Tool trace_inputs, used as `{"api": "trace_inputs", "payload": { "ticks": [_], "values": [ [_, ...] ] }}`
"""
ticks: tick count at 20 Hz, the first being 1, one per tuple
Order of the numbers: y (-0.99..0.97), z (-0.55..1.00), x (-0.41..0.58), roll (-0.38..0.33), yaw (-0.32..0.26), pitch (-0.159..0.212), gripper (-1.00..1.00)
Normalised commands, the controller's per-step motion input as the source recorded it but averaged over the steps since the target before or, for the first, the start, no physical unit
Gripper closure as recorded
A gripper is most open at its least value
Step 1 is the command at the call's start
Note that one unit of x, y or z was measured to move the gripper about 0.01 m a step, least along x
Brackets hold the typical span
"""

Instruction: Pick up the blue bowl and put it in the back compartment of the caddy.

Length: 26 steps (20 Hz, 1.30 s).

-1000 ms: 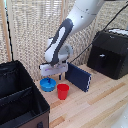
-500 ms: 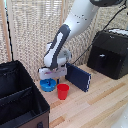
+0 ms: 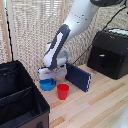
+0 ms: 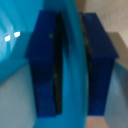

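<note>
The blue bowl (image 3: 48,85) sits on the wooden table, just to the exterior view's right of the black caddy (image 3: 36,116). My gripper (image 3: 49,78) is lowered straight onto the bowl. In the wrist view the two dark-blue fingers (image 4: 46,65) stand either side of the bowl's rim (image 4: 73,30), still closing, so my gripper (image 4: 72,65) is not yet shut on the rim. A black partition (image 3: 17,96) splits the caddy, and the back compartment (image 3: 11,80) is the section farther from the camera.
A red cup (image 3: 62,91) stands right beside the bowl. A dark-blue flat book (image 3: 78,76) leans upright just behind the cup. A black hard-shelled machine (image 3: 110,52) occupies the exterior view's right. A slatted screen (image 3: 30,30) runs along the back.
</note>
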Motion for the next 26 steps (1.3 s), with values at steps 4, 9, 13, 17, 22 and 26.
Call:
{"api": "trace_inputs", "payload": {
  "ticks": [4, 9, 13, 17, 22, 26],
  "values": [
    [0.06, 0.93, 0.0, 0.006, 0.003, 0.117, 1.0],
    [0.03, 0.99, 0.045, 0.0, 0.003, 0.082, 1.0],
    [0.04, 1.0, 0.242, 0.0, 0.013, 0.008, 1.0],
    [0.3, 1.0, 0.18, 0.005, 0.005, 0.0, 1.0],
    [0.65, 0.97, 0.018, 0.05, 0.0, 0.0, 1.0],
    [0.78, 0.84, 0.0, 0.092, 0.0, 0.0, 1.0]
  ]
}}
